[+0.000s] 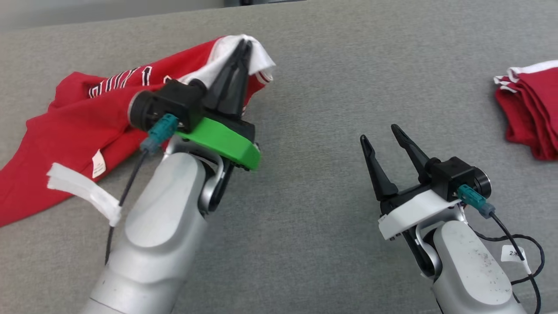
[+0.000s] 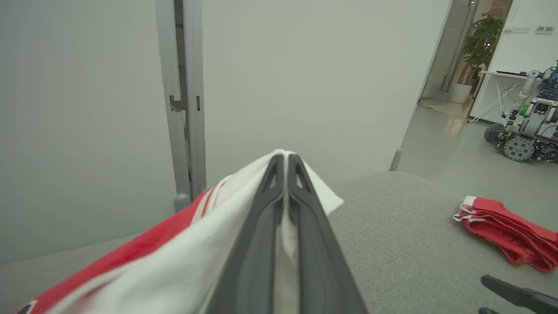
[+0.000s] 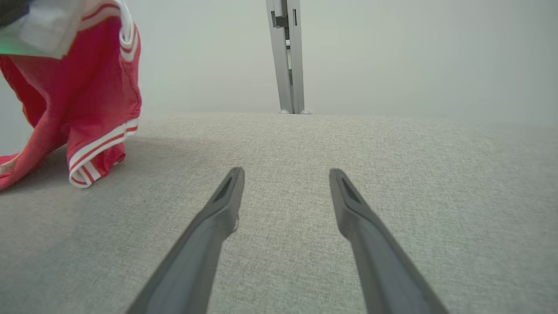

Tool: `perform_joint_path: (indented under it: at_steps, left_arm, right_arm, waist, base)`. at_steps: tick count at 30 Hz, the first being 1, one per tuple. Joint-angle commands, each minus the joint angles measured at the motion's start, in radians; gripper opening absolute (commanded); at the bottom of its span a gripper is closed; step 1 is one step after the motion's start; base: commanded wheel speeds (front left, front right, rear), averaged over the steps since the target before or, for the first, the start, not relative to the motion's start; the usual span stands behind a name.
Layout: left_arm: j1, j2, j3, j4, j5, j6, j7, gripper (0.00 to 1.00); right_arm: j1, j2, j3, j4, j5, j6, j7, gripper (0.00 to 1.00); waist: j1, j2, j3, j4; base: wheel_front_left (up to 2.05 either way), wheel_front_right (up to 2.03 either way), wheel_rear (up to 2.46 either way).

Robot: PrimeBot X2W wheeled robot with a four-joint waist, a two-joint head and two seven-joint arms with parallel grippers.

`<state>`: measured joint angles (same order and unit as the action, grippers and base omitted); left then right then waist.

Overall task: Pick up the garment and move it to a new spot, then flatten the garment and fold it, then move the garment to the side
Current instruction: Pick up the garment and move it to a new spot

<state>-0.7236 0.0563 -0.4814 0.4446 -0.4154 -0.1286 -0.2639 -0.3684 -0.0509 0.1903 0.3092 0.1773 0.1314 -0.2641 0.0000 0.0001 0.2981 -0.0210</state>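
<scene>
Two end effectors, two red cloth items. Left end effector (image 1: 244,46) pressed together, pinching white-trimmed edge of garment (image 1: 65,126). Garment on left of surface (image 1: 305,109), long axis near-left to far-centre, pinched end raised. Right end effector (image 1: 378,133) spread over surface. One folded red pile (image 1: 529,117) far right.

Left claw (image 1: 244,45) pinched shut, raised and tilted forward; right claw (image 1: 379,133) spread wide, seemingly hovering low.

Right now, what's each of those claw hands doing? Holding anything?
Left gripper: closed, pinching the white edge of the red garment, which hangs from it.
Right gripper: open, holding nothing.
</scene>
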Motion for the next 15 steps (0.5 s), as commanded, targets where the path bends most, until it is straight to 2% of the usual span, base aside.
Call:
perform_joint_path:
  at_steps: [1, 8, 9, 10, 11, 15]
  left_arm:
    - [0.015, -0.002, -0.034, 0.005, -0.009, -0.003, 0.0, 0.0]
    - [0.043, -0.003, -0.178, -0.016, -0.116, 0.008, 0.0, 0.0]
    - [0.056, -0.003, -0.194, -0.018, -0.122, 0.02, 0.0, 0.17]
    - [0.066, -0.003, -0.2, -0.022, -0.13, 0.028, 0.0, 0.49]
    - [0.078, -0.002, -0.203, -0.024, -0.136, 0.044, 0.0, 1.0]
    - [0.134, -0.002, -0.177, -0.004, -0.116, 0.081, 0.0, 1.0]
  right_arm:
    - [0.017, -0.002, 0.002, -0.003, 0.006, -0.002, 0.0, 1.0]
    - [0.033, -0.001, -0.003, 0.004, 0.014, -0.002, 0.0, 1.0]
    - [0.034, -0.001, -0.004, 0.005, 0.015, -0.002, 0.0, 1.0]
    - [0.035, -0.001, -0.005, 0.007, 0.015, -0.002, 0.0, 1.0]
    - [0.037, -0.001, -0.007, 0.009, 0.016, -0.002, 0.0, 1.0]
    - [0.049, -0.002, -0.021, 0.02, 0.017, -0.002, 0.0, 1.0]
  waist:
    - [0.0, -0.0001, -0.032, -0.093]
    - [0.0, -0.0001, -0.034, -0.137]
    - [0.0, -0.0001, -0.037, -0.137]
    - [0.0, -0.0001, -0.04, -0.137]
    - [0.0, -0.0001, -0.045, -0.135]
    - [0.0, -0.0001, -0.07, -0.12]
  base:
    - [0.0, 0.0, 0.0]
    - [0.0, 0.0, 0.0]
    - [0.0, 0.0, 0.0]
    - [0.0, 0.0, 0.0]
    - [0.0, 0.0, 0.0]
    - [0.0, 0.0, 0.0]
